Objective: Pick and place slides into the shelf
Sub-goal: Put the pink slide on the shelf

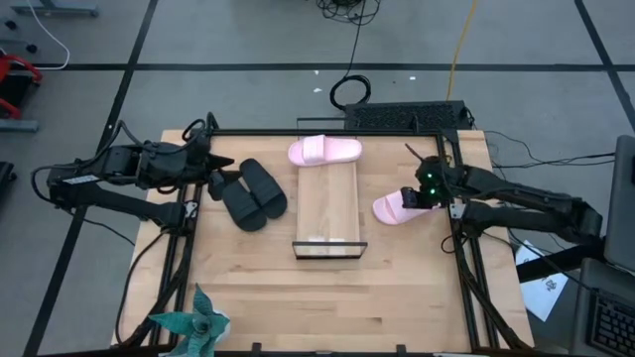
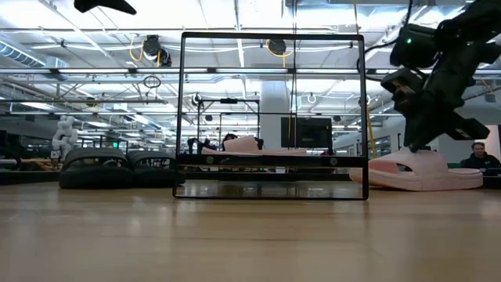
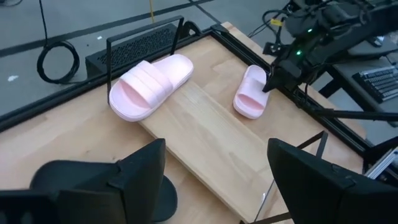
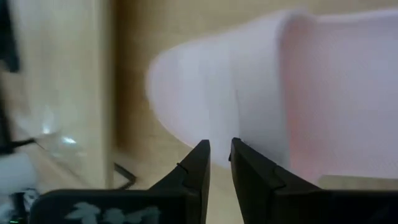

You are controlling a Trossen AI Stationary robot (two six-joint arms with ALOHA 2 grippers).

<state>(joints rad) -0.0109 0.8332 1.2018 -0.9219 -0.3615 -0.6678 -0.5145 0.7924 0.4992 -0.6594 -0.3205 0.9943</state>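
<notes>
One pale pink wide-strap slide [image 1: 324, 151] lies crosswise on the far end of the narrow light-wood shelf [image 1: 328, 208]. Its mate [image 1: 395, 207] sits on the tabletop [image 1: 327, 297] beside the shelf, under the right hand [image 1: 429, 190], fingers nearly closed, gripping nothing. The left hand [image 1: 212, 171], spread open and empty, hovers by the matte black pair [image 1: 254, 194].

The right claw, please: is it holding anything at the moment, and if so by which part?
Nothing is held. The right claw is nearly closed just short of the pink slide beside the shelf, gripping nothing; the left claw is open and empty.
</notes>
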